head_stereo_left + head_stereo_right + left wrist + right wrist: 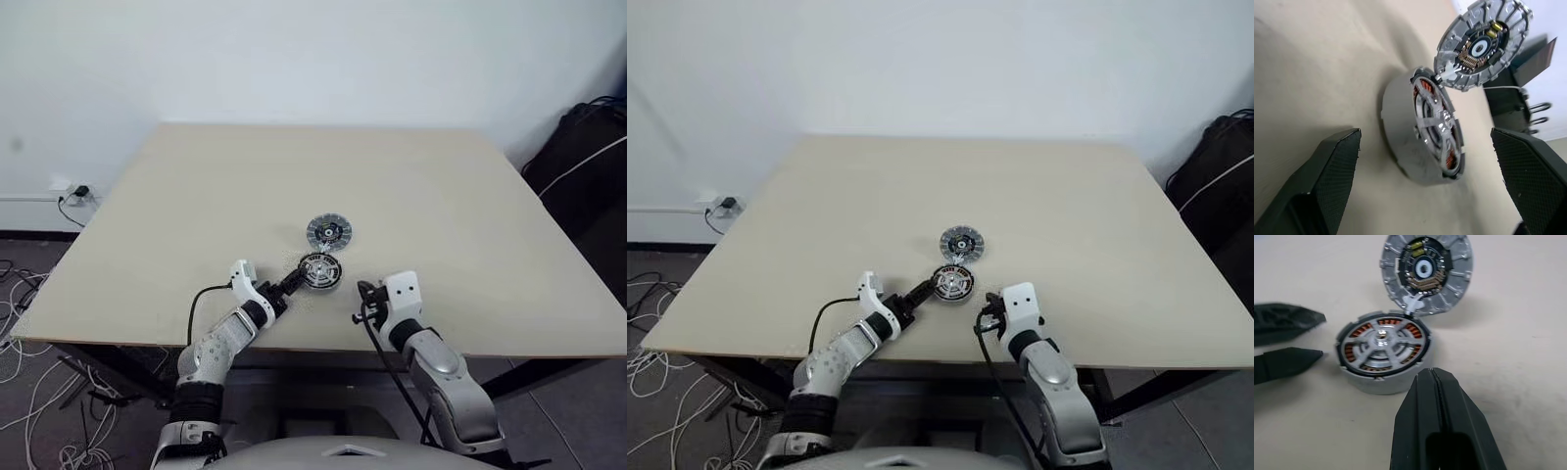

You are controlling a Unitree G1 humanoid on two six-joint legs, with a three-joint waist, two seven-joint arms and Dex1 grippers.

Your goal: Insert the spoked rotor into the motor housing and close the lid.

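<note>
Black left gripper [1425, 191] spread wide, empty, just left of motor housing [320, 271] | spoked rotor [1382, 346] already seated inside, copper showing between spokes | lid [329, 232] ribbed face up, touching housing's far edge, propped up at a tilt | right gripper [1437, 396] pinched together, empty, just right of and nearer than housing | lid closing probably next, left nearer.

L claw [294, 282] was spread wide, fingers [1332, 171] well apart, arm angled fwd and to the right. R claw [1436, 382] was pinched fully together, forearm pointing fwd and slightly down.
</note>
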